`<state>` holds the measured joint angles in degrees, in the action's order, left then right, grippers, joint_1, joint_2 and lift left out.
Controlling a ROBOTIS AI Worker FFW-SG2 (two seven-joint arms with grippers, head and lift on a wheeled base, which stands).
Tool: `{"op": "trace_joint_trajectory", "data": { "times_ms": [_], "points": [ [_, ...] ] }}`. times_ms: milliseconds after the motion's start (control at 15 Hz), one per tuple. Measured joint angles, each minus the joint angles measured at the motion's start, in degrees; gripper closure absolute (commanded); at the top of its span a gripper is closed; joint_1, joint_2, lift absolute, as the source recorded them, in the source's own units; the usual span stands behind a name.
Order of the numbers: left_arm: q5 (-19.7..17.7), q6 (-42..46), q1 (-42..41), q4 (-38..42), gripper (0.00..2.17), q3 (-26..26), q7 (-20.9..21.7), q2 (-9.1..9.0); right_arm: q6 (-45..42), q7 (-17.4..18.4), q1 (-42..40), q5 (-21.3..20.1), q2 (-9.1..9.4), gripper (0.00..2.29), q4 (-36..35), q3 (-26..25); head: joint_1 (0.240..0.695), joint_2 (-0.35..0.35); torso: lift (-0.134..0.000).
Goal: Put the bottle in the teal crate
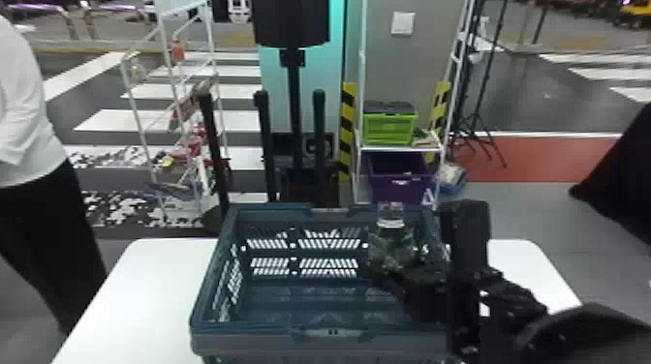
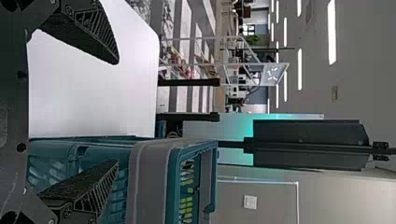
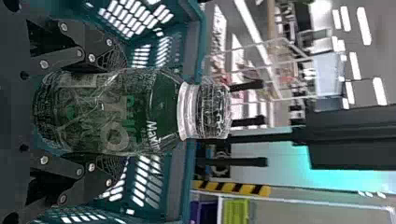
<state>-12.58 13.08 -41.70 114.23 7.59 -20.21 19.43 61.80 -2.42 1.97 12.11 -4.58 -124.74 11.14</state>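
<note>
The bottle (image 1: 391, 244) stands upright at the right side of the teal crate's (image 1: 271, 211) opening, its clear cap (image 3: 215, 112) uppermost. I have it gripped between the fingers (image 3: 112, 58) of my right gripper (image 1: 399, 272), one on either side. The crate sits on the white tabletop (image 1: 140, 290). My left gripper (image 2: 117, 112) is open, its fingers wide apart. Beyond the tabletop, a green crate (image 1: 389, 129) rests on a rack shelf (image 1: 401, 148) above a purple bin (image 1: 399, 186).
</note>
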Motion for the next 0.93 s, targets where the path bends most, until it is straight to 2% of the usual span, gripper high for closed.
{"op": "trace_joint_trajectory", "data": {
  "times_ms": [400, 933],
  "points": [
    [-0.02, 0.13, -0.1, 0.23, 0.13, -0.13, 0.09, 0.0, 6.49, 1.03, 9.96, 3.99, 1.48, 2.22, 10.08, 2.14, 0.499, 0.0, 0.0],
    [0.0, 0.14, -0.85, 1.01, 0.13, -0.77, 0.08, 0.0, 11.95, 1.67, 19.86, 4.21, 4.36, 2.22, 23.37, 5.22, 0.499, 0.0, 0.0]
  ]
}}
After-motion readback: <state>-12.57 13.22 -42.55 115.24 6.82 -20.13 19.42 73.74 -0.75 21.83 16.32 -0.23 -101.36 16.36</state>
